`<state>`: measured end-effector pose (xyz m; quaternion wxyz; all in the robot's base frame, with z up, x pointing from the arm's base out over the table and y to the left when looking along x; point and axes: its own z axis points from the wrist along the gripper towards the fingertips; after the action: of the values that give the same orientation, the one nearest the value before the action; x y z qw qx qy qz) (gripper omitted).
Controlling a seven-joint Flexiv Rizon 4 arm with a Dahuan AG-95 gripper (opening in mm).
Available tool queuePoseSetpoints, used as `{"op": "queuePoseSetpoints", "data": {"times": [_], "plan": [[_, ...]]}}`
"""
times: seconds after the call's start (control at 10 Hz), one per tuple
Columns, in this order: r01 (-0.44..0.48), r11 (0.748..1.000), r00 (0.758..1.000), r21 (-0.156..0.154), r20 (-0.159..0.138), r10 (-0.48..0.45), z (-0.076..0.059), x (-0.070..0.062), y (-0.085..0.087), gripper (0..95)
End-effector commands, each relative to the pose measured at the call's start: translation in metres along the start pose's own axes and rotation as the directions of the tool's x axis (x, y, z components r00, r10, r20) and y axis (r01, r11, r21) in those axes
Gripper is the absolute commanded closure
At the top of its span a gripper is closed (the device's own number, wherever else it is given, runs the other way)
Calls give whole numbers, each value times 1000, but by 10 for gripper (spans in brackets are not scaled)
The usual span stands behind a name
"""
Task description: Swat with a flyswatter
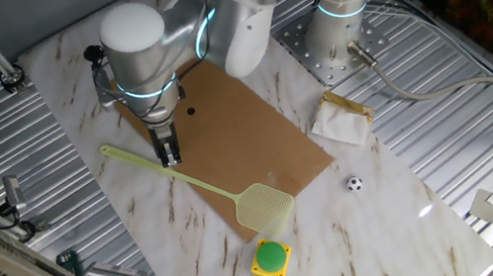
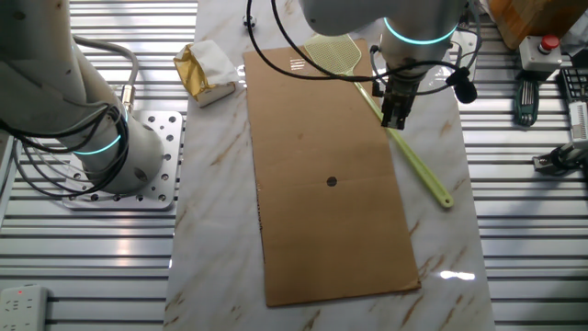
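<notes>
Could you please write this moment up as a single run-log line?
gripper: down over handle of flyswatter, grasp unclear | flyswatter: flat along edge of brown board, head at one end | swat: not started

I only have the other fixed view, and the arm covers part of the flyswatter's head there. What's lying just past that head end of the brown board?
Observer: A round green button on a yellow base sits on the table just past the square mesh head of the pale yellow-green plastic flyswatter.
Operator: Anything else down at that end?
Observer: Yes, a small black-and-white ball lies on the marble table, off the brown cardboard board, to one side of the head.
</notes>
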<state>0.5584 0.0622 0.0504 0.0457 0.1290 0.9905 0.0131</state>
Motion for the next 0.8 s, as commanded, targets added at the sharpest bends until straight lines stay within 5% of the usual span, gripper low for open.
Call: {"op": "queuePoseSetpoints", "data": {"times": [0.1,0.8], "plan": [[1,1000,1000,-1,2,-1,2,0,0,950],[1,1000,1000,-1,12,-1,14,-1,3,950]]}}
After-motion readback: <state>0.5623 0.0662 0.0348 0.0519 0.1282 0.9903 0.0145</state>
